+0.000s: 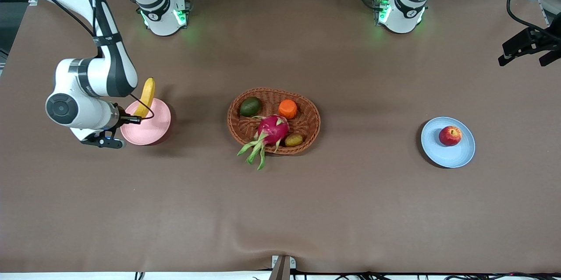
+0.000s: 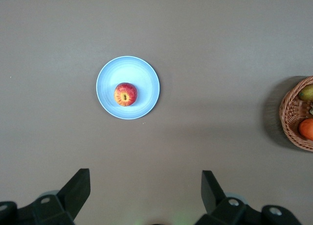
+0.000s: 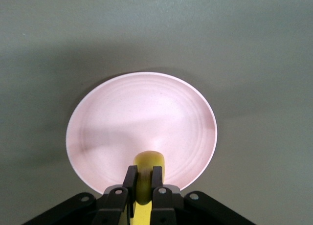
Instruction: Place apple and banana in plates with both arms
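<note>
Brown cloth covers the whole table, and you have little on the part of it nearest the front camera. First comes the blue plate [image 1: 456, 153] toward the left arm's end, with the apple [image 1: 450, 135] already sitting on it, stem dimple up. At the middle stands the wicker basket [image 1: 307, 133], holding a dragon fruit [image 1: 272, 129], an orange fruit [image 1: 288, 108] and a green one [image 1: 250, 106]. Toward the right arm's end lies the pink plate [image 1: 151, 133].

Your right gripper [image 3: 142, 183] is over that pink plate, clenched on the banana [image 1: 146, 96] near one end, so most of its length hangs out past the jaws. Expect it to be light but soft-skinned and curved: a hard squeeze would likely bruise it, and held near one end it may swing or roll when let go. I'd lower it until it rests along the plate before you release.

Your left gripper [image 2: 145, 193] waits high above the table near the blue plate, jaws spread wide with nothing between them.
</note>
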Controlling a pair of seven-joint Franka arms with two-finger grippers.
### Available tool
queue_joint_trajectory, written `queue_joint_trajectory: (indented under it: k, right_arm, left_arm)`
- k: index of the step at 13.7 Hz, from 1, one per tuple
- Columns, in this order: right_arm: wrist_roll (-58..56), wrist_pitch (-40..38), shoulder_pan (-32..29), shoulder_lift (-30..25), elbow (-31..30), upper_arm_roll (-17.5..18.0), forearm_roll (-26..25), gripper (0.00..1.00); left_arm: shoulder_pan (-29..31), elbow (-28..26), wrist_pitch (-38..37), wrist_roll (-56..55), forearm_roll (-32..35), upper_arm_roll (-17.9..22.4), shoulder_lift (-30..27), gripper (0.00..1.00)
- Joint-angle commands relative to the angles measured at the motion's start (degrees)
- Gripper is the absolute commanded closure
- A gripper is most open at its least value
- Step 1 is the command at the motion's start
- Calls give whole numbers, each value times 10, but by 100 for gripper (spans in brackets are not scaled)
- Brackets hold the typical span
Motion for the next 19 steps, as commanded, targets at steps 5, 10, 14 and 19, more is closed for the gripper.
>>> queue_joint_trajectory:
  k: [5,10,14,19]
  right_arm:
    - [-9,46,-17,24,-7,10,-8,100]
    - [-8,42,-19,38,20,10,-3,56]
    - [-6,33,-21,44,48,10,-2,0]
    - [-9,-126,-27,42,161,10,-2,0]
  left_arm:
    - [-4,18,-2,9,5,-2,7,0]
    - [3,20,-3,10,5,0,7,0]
    - [-1,20,-5,7,4,0,12,0]
    - [-2,20,-5,8,5,0,15,0]
